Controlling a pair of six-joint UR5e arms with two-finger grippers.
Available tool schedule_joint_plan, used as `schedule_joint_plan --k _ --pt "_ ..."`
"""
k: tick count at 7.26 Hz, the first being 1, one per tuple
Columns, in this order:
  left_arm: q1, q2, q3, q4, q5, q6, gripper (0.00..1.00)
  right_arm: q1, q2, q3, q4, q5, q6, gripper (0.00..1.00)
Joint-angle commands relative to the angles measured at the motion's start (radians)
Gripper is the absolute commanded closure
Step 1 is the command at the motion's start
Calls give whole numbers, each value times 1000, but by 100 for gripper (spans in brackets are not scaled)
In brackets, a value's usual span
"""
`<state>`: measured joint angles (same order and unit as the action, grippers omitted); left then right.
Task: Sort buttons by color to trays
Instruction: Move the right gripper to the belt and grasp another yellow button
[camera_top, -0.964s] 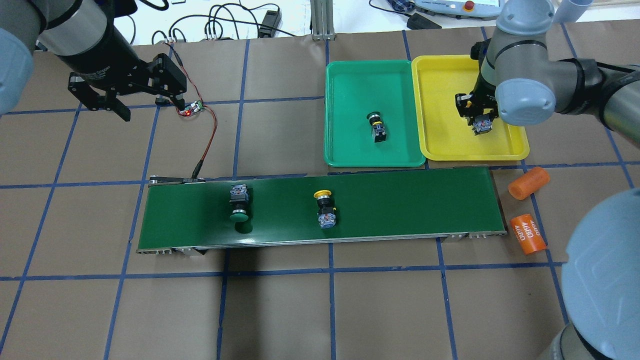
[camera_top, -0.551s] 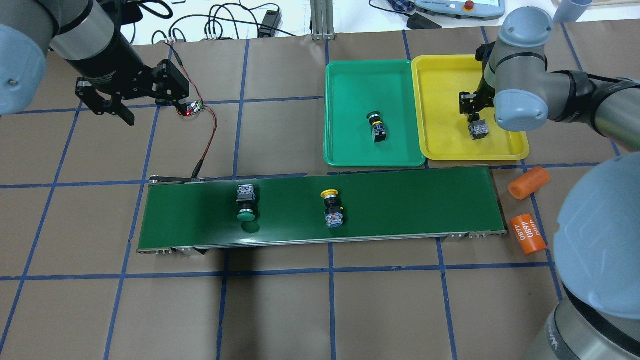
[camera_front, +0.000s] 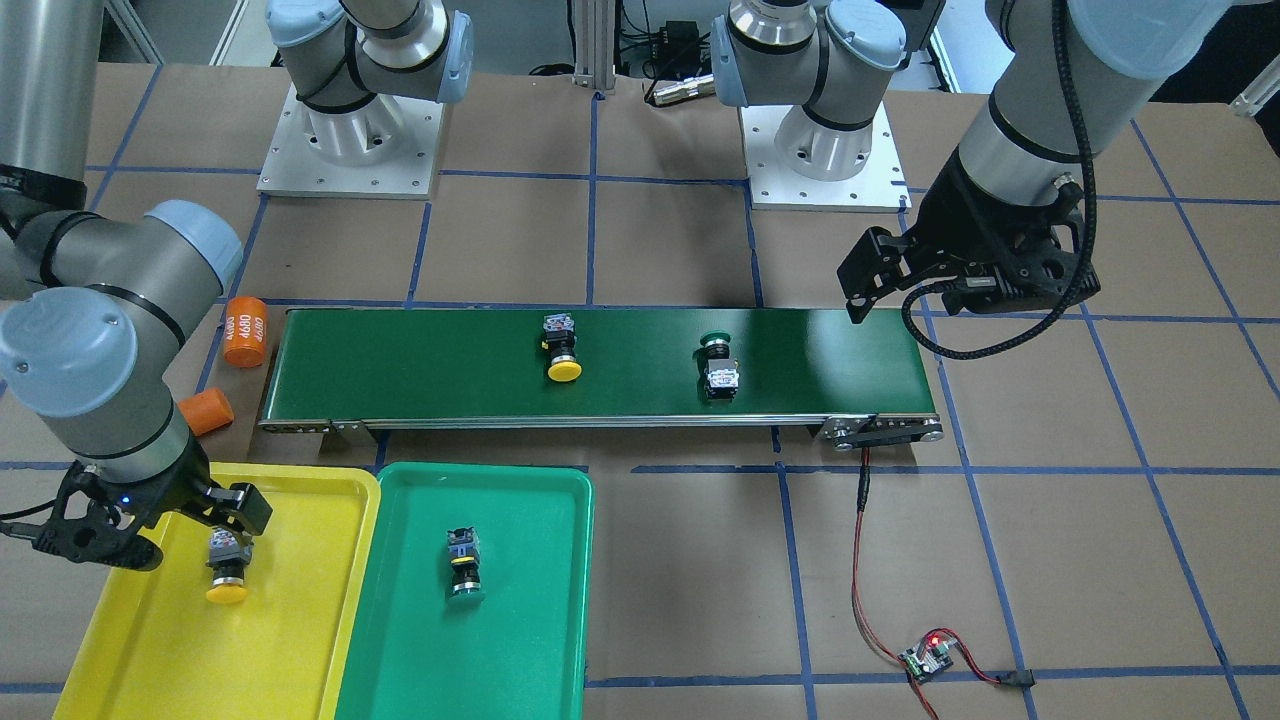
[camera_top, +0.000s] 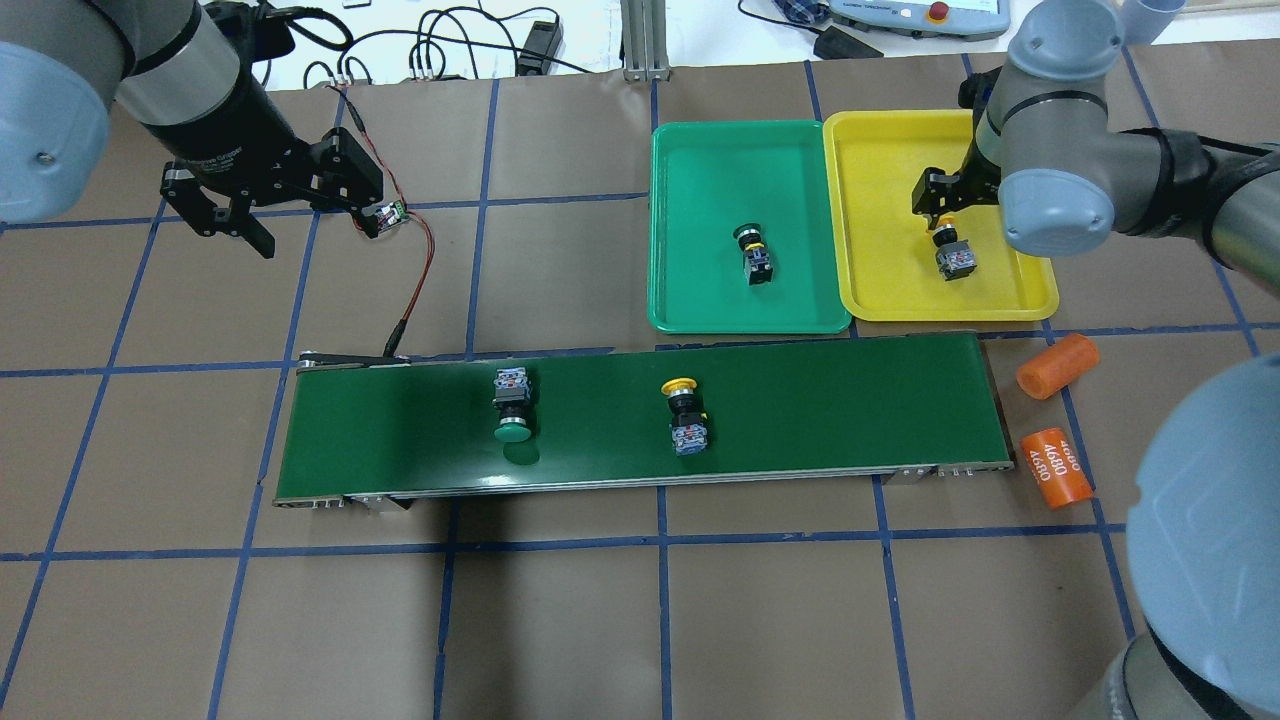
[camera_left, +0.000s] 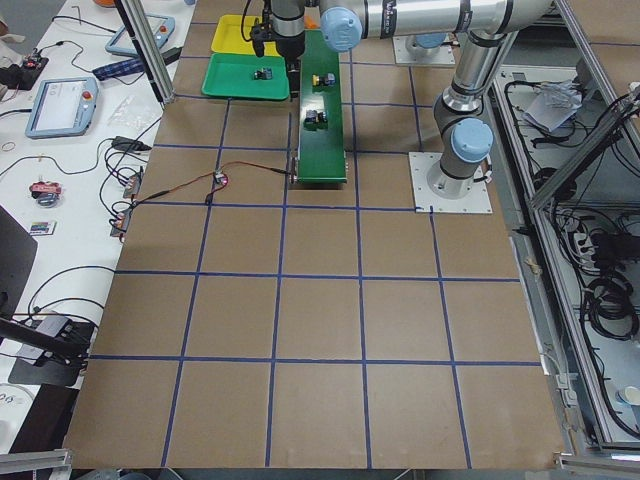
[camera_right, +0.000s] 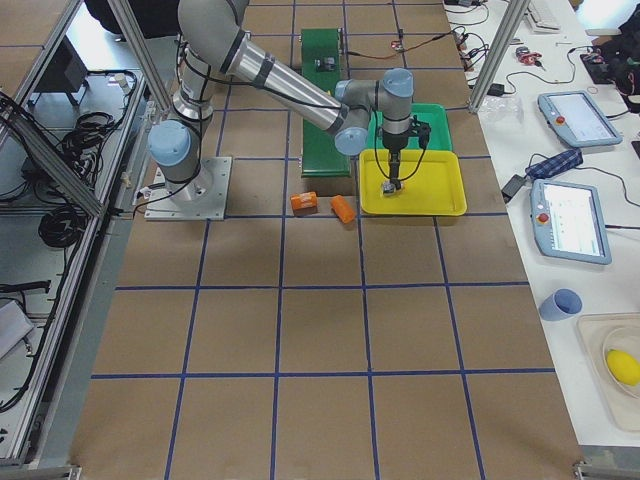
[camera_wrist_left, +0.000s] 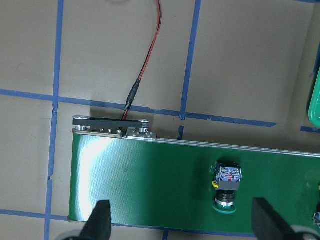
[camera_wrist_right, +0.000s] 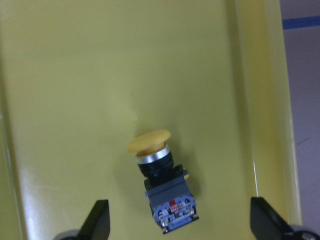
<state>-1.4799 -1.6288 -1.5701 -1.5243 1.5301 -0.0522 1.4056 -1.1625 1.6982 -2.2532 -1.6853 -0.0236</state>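
**Fig.** Sorting approx. half done (judged): one push-button per tray, two left on the conveyor belt (camera_top: 850, 400).

- **R end effector** (camera_front: 165, 520): hangs open over the yellow tray (camera_top: 880, 180). Its fingers stand wide on either side of the sorted yellow-cap button (camera_wrist_right: 162, 185) w/o touching it.
- **Sorted yellow-cap button:** lies free on its side on the tray floor, nearer the rim away from the green tray (camera_top: 720, 160). Cap colour matches the tray, hence its place. It has a domed yellow cap, silver collar, black neck and blue-grey contact block w/ a red mark.
- **Sorted green-cap button** (camera_top: 752, 255): likewise on its side, approx. mid-tray.
- **L end effector** (camera_top: 310, 215): open and empty, above the belt near its end. Its wrist view takes in the belt green-cap button (camera_top: 512, 405), prob. the pick after the yellow one.
- **Belt yellow-cap button** (camera_top: 685, 415): lies mid-belt, apart from the green one.
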Motion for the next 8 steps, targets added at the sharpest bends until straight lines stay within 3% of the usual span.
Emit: schedule_joint_plan --k 1,2,3,5,8 --pt "3 -14 12 -7 -2 -4 0 16 -156 9 217 9 2 0" --pt "3 -23 18 -16 8 -6 0 68 -246 11 363 39 7 0" --pt "1 -20 37 -43 21 -6 0 129 -305 14 409 44 51 0" --pt "1 -29 64 -66 10 -5 0 257 -318 93 414 50 182 0" --pt "-10 7 -17 -51 16 9 0 372 -263 143 402 50 304 0"
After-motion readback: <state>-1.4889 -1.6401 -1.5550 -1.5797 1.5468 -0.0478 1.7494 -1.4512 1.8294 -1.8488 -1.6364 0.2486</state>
